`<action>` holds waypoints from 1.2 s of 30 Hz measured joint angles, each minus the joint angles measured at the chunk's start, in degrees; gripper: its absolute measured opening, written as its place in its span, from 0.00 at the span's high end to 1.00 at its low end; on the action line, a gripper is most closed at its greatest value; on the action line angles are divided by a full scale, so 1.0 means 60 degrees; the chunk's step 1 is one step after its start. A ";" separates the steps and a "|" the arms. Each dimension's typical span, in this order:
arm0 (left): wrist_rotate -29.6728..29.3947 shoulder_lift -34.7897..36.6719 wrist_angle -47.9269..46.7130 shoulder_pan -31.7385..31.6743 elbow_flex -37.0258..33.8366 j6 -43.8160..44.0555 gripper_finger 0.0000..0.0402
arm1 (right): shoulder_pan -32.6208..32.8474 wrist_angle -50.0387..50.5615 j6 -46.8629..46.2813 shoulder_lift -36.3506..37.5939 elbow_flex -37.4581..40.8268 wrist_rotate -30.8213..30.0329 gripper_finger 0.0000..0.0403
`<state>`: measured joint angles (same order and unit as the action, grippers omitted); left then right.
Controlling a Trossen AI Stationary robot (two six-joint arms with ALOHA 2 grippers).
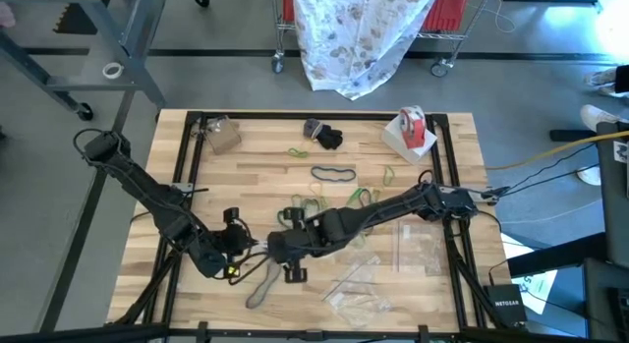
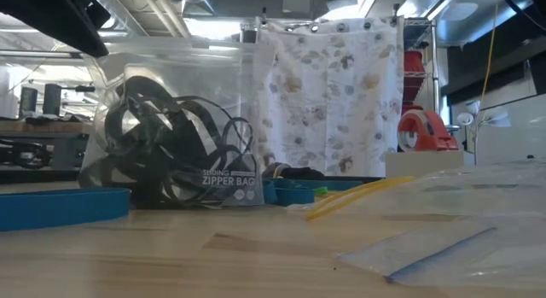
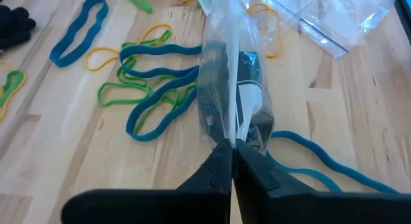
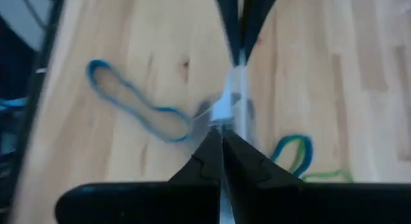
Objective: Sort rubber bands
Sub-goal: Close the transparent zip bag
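Both arms meet near the front centre of the wooden worktop. Left tool is clenched on one edge of a clear zipper bag; right tool is shut but holds no edge of the bag, so the bag hangs from the left tool alone, just above the boards. The left wrist view shows dark bands and a white label inside the bag. In the low view the bag is printed "ZIPPER BAG" and is stuffed with black rubber bands.

Loose rubber bands lie spread over the worktop:
- a cluster of teal-blue, green and tan loops just beyond the held bag, overlapping one another;
- one teal-blue loop apart from that cluster, flat on the boards;
- a long teal-blue band next to the left tool, on the worktop;
- a dark loop near the middle;
- a small green loop beyond it.

A red-and-white tape roll sits at the far right corner. Empty clear bags lie flat at the right front, a black lump at the far edge.
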<state>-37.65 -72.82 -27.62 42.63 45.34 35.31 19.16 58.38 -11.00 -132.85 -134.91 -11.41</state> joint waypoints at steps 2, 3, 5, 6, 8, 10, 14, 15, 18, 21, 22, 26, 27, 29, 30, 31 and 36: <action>0.0000 0.0000 0.0000 0.0000 0.0004 -0.0004 1.00 | -0.0089 -0.0171 0.0207 -0.0144 0.0000 -0.0167 0.98; 0.0000 0.0000 -0.0007 -0.0003 0.0004 -0.0004 1.00 | -0.0151 -0.0202 0.0246 -0.0231 0.0000 -0.0175 0.98; -0.0002 0.0000 -0.0011 -0.0004 0.0004 0.0006 1.00 | -0.0228 -0.0149 0.0278 -0.0341 0.0000 -0.0172 0.98; -0.0003 0.0000 -0.0034 -0.0004 0.0004 0.0007 1.00 | -0.0269 -0.0093 0.0258 -0.0383 0.0000 -0.0173 0.98; -0.0004 0.0000 -0.0040 0.0004 0.0004 0.0007 1.00 | -0.0299 0.0133 0.0165 -0.0399 0.0000 -0.0179 0.98; -0.0004 0.0000 -0.0037 0.0004 0.0004 0.0031 1.00 | -0.0332 0.0398 0.0156 -0.0399 0.0000 -0.0175 0.98; -0.0004 0.0000 -0.0044 0.0004 0.0004 0.0039 1.00 | -0.0318 0.0708 0.0150 -0.0402 0.0000 -0.0174 0.98; -0.0004 0.0000 -0.0042 0.0004 0.0004 0.0040 1.00 | -0.0314 0.0708 0.0146 -0.0402 0.0000 -0.0168 0.98; -0.0004 0.0000 -0.0040 0.0004 0.0004 0.0040 1.00 | -0.0314 0.0694 0.0141 -0.0402 0.0000 -0.0067 0.97; -0.0004 0.0000 -0.0040 0.0004 0.0004 0.0040 1.00 | -0.0325 0.0712 0.0131 -0.0366 0.0000 0.0005 0.93; -0.0004 0.0000 -0.0042 0.0004 0.0004 0.0040 1.00 | -0.0325 0.0708 0.0131 -0.0326 0.0000 0.0005 0.90; -0.0004 0.0000 -0.0044 0.0004 0.0007 0.0040 1.00 | -0.0325 0.0720 0.0131 -0.0264 -0.0015 0.0003 0.77; -0.0004 0.0000 -0.0044 0.0000 0.0007 0.0040 1.00 | -0.0325 0.0726 0.0131 -0.0266 -0.0013 0.0064 0.74; -0.0004 0.0000 -0.0044 -0.0017 0.0007 0.0040 1.00 | -0.0323 0.0726 0.0131 -0.0274 -0.0011 0.0109 0.71; -0.0004 0.0000 -0.0044 -0.0015 0.0007 0.0041 1.00 | -0.0322 0.0704 0.0131 -0.0290 -0.0011 0.0083 0.70; -0.0004 0.0000 -0.0044 -0.0015 0.0007 0.0040 1.00 | -0.0322 0.0695 0.0135 -0.0298 -0.0015 -0.0009 0.70; -0.0004 0.0000 -0.0040 -0.0015 0.0007 0.0033 1.00 | -0.0322 0.0576 0.0294 -0.0340 0.0000 -0.0244 0.74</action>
<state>-37.67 -72.82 -27.86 42.54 45.39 35.51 17.23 61.84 -9.24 -134.89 -134.91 -12.87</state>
